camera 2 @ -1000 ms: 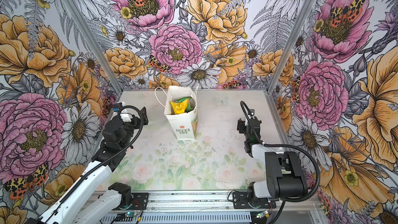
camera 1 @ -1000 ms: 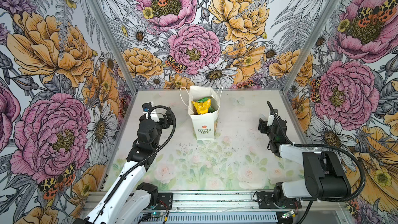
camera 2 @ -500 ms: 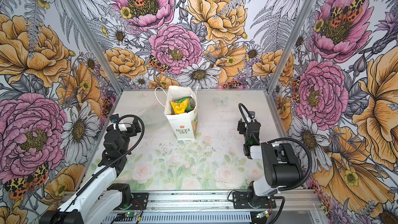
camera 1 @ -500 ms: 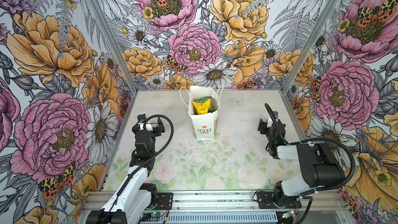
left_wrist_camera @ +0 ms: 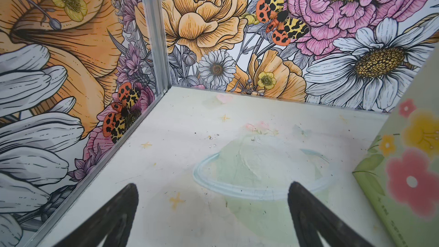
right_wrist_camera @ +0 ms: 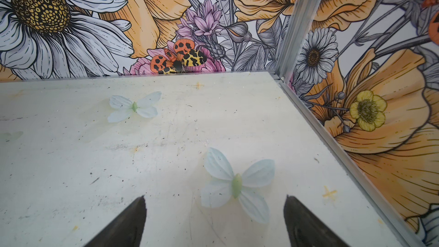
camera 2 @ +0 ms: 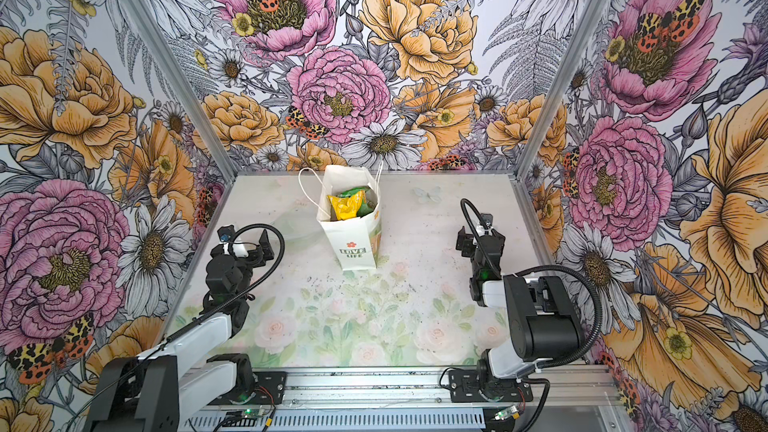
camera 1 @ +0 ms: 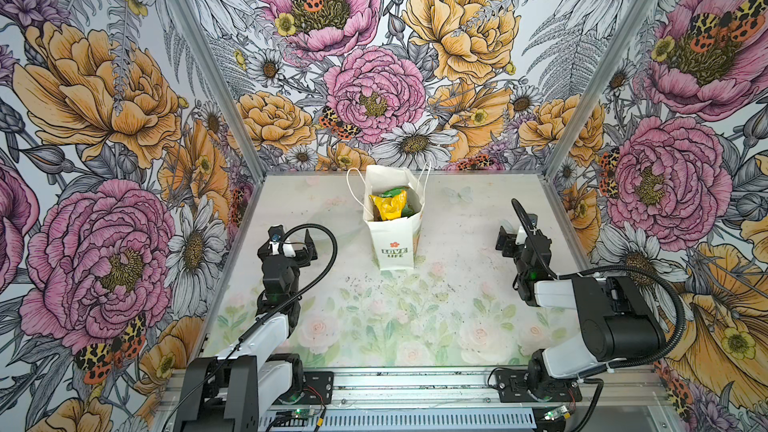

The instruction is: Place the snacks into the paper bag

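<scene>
The white paper bag (camera 1: 394, 245) (camera 2: 352, 243) stands upright at the middle back of the table, its "LOVE LIFE" side facing front. Snacks show in its open top: a yellow packet (camera 1: 388, 206) (camera 2: 345, 207) and a green packet (camera 1: 395, 192) (camera 2: 358, 194); any others are hidden inside. My left gripper (camera 1: 293, 238) (camera 2: 246, 239) (left_wrist_camera: 212, 186) is open and empty, low over the table left of the bag, whose flowered side (left_wrist_camera: 408, 174) shows in the left wrist view. My right gripper (camera 1: 515, 238) (camera 2: 473, 239) (right_wrist_camera: 215, 198) is open and empty, well right of the bag.
Flowered walls close off the left, back and right, with metal corner posts (left_wrist_camera: 152, 32) (right_wrist_camera: 294, 24). The table mat (camera 1: 374, 317) bears printed roses and butterflies (right_wrist_camera: 236, 184). Both arm bases sit on the front rail (camera 1: 415, 384).
The left arm has drawn back toward the front and lowered, its gripper still open. The right arm has barely moved, but its jaws have spread wider.
</scene>
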Controlling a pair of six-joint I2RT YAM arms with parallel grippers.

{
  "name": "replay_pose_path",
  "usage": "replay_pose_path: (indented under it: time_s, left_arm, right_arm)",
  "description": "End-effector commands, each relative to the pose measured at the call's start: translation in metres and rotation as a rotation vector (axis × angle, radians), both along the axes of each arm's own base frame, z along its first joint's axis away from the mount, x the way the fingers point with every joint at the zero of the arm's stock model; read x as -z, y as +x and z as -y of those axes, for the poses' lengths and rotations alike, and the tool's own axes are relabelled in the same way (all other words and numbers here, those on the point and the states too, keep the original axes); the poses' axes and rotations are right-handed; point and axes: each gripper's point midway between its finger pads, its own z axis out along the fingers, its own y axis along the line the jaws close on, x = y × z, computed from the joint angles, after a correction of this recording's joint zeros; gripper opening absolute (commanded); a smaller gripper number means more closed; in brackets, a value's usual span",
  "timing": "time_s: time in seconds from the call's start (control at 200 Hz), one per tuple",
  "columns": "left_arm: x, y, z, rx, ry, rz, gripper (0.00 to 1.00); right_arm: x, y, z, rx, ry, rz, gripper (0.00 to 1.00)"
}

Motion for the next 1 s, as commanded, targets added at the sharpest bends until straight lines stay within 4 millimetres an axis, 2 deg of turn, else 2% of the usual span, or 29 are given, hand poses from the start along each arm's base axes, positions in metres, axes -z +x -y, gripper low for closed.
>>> replay_pose_path:
  time_s: [0.0, 0.22, 0.6, 0.696, 0.826, 0.996]
  left_arm:
    - [-0.015, 0.009, 0.003, 0.034, 0.006, 0.081, 0.99]
    - [-0.006, 0.021, 0.006, 0.053, -0.031, 0.071, 0.99]
    - [0.034, 0.037, 0.006, 0.053, -0.037, 0.048, 0.99]
    - [0.039, 0.042, 0.005, 0.055, -0.041, 0.000, 0.99]
    - [0.046, 0.058, 0.011, 0.086, -0.031, -0.084, 0.99]
    - [0.044, 0.059, 0.013, 0.083, -0.020, -0.068, 0.99]
  right_arm:
    - [-0.003, 0.001, 0.004, 0.018, -0.001, 0.020, 0.93]
    - [-0.002, 0.001, 0.004, 0.019, -0.002, 0.019, 0.97]
    - [-0.003, 0.001, 0.004, 0.018, -0.002, 0.020, 1.00]
    - [-0.003, 0.001, 0.004, 0.017, -0.002, 0.020, 1.00]
    - [-0.003, 0.001, 0.004, 0.017, -0.001, 0.022, 1.00]
    - [-0.003, 0.001, 0.004, 0.018, -0.001, 0.021, 1.00]
